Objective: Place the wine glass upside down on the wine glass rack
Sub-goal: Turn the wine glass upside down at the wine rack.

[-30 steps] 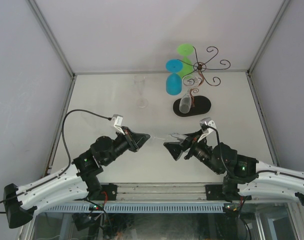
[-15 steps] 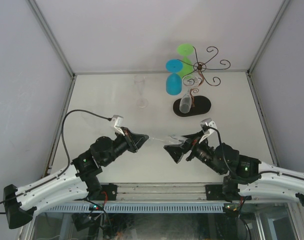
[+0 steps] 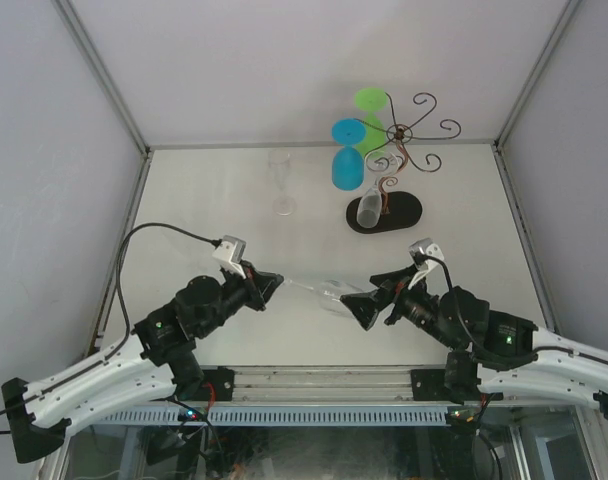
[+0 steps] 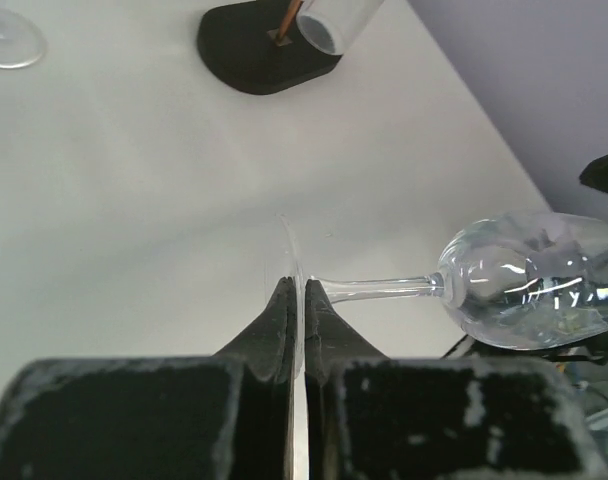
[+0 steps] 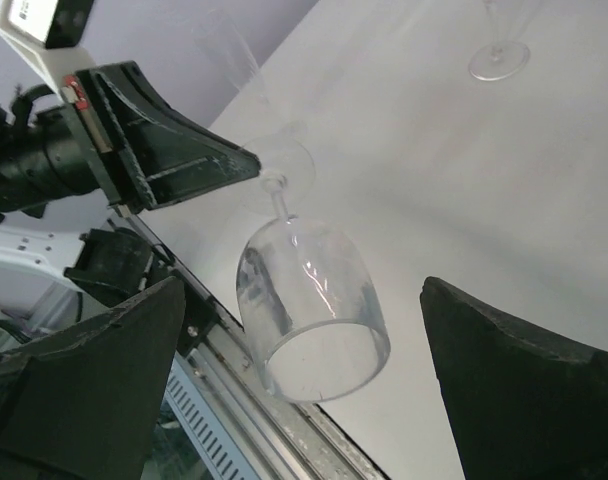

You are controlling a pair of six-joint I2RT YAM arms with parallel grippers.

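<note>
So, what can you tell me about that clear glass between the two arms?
It is a clear wine glass with a round bowl, thin stem and flat foot, empty. It is held in the air above the table, lying roughly sideways. The left hand pinches its foot; the right hand is open around the bowl, not touching it.

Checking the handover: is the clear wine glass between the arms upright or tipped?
Tipped: the wine glass lies roughly horizontal above the table. The left gripper pinches its foot, with stem and bowl sticking out sideways.
</note>
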